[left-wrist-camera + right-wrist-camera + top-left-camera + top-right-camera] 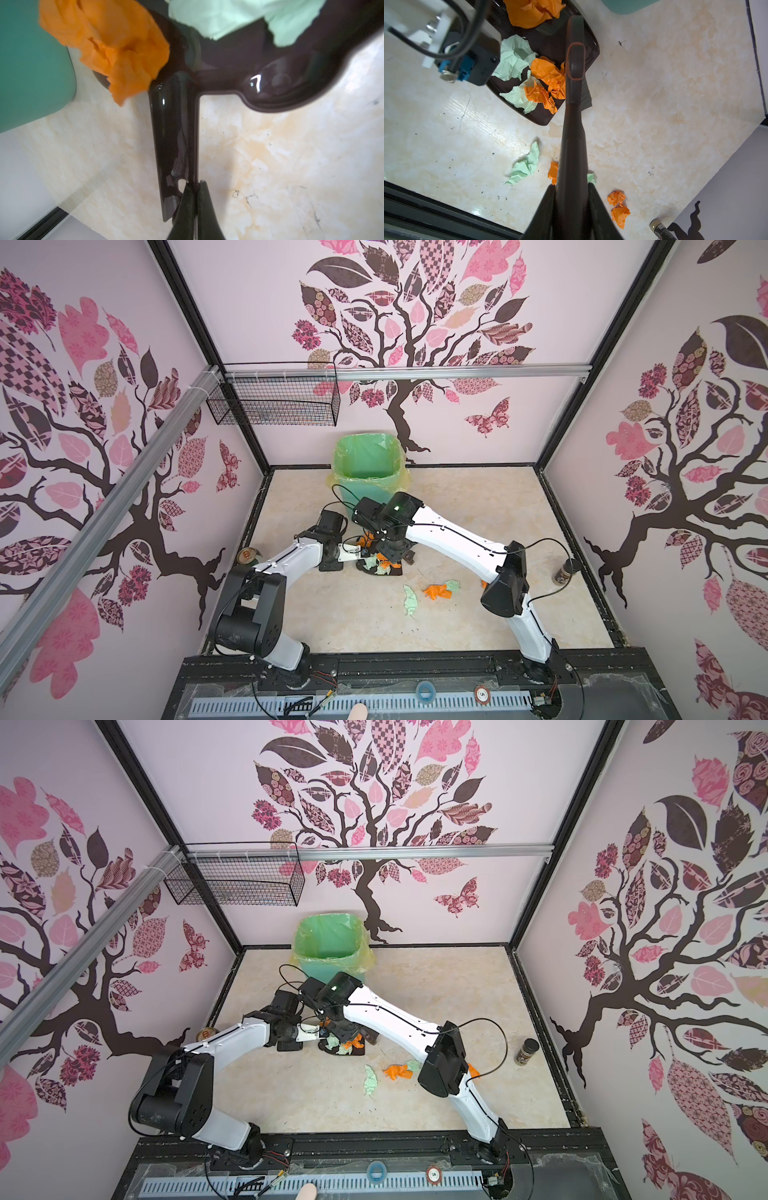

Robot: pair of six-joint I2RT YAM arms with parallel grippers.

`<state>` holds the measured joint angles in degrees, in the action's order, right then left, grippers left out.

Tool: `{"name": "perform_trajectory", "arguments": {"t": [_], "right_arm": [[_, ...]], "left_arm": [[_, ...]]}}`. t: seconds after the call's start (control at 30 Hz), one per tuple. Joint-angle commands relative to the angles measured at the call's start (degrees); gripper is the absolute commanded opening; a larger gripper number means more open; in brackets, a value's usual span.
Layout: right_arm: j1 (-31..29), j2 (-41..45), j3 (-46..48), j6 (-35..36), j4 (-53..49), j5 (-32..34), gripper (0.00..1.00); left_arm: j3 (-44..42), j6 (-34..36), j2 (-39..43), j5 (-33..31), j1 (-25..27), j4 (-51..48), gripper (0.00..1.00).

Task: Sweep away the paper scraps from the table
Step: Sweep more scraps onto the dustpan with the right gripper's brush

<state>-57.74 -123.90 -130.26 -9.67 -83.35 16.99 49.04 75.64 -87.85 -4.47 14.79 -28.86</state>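
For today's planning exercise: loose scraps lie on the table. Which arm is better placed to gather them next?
Right, probably. The right gripper holds the brush near the loose paper scraps; the left gripper only holds the dustpan.

The only mark that can be read is a digit that looks like 5. It sits in the middle of a small round red-and-white disc (481, 693) at the edge of the grey slotted strip (395, 703), and shows in both top views. The label on the brown jar (564, 572) on the table (457, 510) is too small to read. The top of the can (246, 556) is blurred.
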Motion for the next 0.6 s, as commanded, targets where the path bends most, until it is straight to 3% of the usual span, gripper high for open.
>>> {"name": "perform_trajectory", "arguments": {"t": [0.0,0.2,0.57], "right_arm": [[2.05,4.3,-0.74,-6.52,-1.38,-7.28,0.0],[7.5,12.12,-1.56,-13.25,-1.39,-1.02,0.0],[10.84,20.79,5.36,-14.15,-1.01,2.31,0.0]], "left_arm": [[-0.95,-1.32,0.81,1.96,0.52,0.16,0.0],[-2.71,-2.32,3.0,2.98,0.52,0.34,0.0],[-2.38,-2.95,9.47,6.92,-0.35,-3.78,0.0]]}}
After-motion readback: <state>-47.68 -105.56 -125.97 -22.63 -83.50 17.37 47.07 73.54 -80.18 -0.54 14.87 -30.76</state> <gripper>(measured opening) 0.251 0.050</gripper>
